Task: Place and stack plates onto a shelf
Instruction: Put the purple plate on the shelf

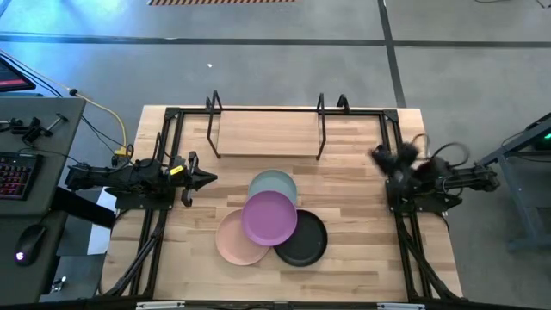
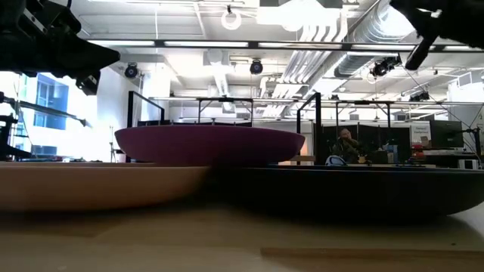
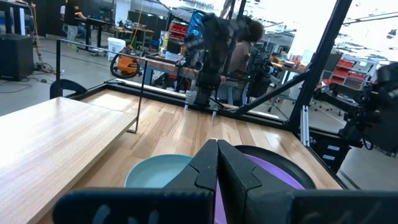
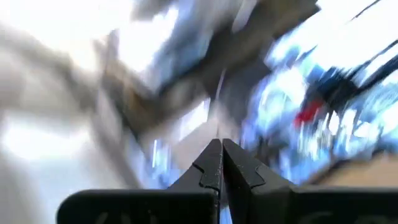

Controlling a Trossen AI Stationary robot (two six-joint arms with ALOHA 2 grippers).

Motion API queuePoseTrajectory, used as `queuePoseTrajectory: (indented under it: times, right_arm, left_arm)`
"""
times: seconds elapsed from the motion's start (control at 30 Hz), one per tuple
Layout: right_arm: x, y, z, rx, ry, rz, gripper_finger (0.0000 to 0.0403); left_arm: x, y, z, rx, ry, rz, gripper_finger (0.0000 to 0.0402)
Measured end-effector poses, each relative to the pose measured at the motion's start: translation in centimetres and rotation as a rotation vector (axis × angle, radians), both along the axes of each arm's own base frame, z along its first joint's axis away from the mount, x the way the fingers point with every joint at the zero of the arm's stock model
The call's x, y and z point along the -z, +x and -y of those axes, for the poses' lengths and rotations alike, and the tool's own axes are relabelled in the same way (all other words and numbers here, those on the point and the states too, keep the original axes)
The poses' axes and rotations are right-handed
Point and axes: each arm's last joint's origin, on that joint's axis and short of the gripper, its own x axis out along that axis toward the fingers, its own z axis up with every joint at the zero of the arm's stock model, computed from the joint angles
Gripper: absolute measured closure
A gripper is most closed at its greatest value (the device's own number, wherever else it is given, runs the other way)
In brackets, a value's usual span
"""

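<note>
Four plates lie overlapping mid-table: the purple plate [image 1: 269,217] on top, resting on the pale blue-green plate [image 1: 274,183], the pink plate [image 1: 237,240] and the black plate [image 1: 304,240]. The shelf [image 1: 267,133] stands at the far side, its board bare. My left gripper [image 1: 207,180] is shut, left of the plates, raised, touching nothing. My right gripper [image 1: 380,156] is shut near the table's right edge, blurred. In the left wrist view the left gripper [image 3: 217,149] points over the blue-green plate [image 3: 155,171] and purple plate [image 3: 273,168].
Black frame rails [image 1: 159,164] run along the table's left and right sides under both arms. A keyboard and mouse [image 1: 19,172] sit off the table's left. Bare wood [image 1: 362,198] lies between the plates and the right arm.
</note>
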Motion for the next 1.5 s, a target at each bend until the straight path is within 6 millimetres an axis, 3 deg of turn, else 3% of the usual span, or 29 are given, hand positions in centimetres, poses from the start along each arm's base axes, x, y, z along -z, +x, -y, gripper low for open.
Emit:
queuePoseTrajectory:
  times: [0.1, 0.2, 0.33, 0.53, 0.77, 0.97, 1.13, 1.27, 1.5]
  right_arm:
    - [-1.0, -0.9, 0.5, 0.105, 0.154, 0.139, 0.0402]
    - [-2.4, -0.5, 0.4, 0.092, 0.088, 0.106, 0.0402]
    - [-5.8, 1.0, 0.1, 0.095, 0.000, 0.045, 0.0402]
    - [-9.9, 6.4, -0.5, 0.127, -0.108, -0.205, 0.0402]
    - [-10.9, 13.7, -1.8, -0.085, -0.159, -0.556, 0.0402]
    - [-10.4, 18.9, -2.6, -0.163, -0.155, -0.762, 0.0402]
    - [-8.6, 21.4, -2.7, -0.245, -0.037, -1.087, 0.0384]
    - [-6.4, 22.6, -3.7, -0.341, 0.068, -1.272, 0.0323]
    - [-0.3, 23.1, -7.0, -0.433, 0.213, -1.499, 0.0203]
  left_arm:
    - [0.0, 0.0, 0.0, 0.000, 0.000, 0.000, 0.0401]
    - [0.0, 0.0, 0.0, 0.000, 0.000, 0.000, 0.0401]
    - [0.0, 0.0, 0.0, 0.000, 0.000, 0.000, 0.0401]
    - [0.0, 0.0, 0.0, 0.000, 0.000, 0.000, 0.0401]
    - [0.0, 0.0, 0.0, 0.000, 0.000, 0.000, 0.0401]
    - [0.0, 0.0, 0.0, 0.000, 0.000, 0.000, 0.0401]
    - [0.0, 0.0, 0.0, 0.000, 0.000, 0.000, 0.0401]
    - [0.0, 0.0, 0.0, 0.000, 0.000, 0.001, 0.0401]
    - [0.0, 0.0, 0.0, 0.000, 0.000, 0.001, 0.0401]
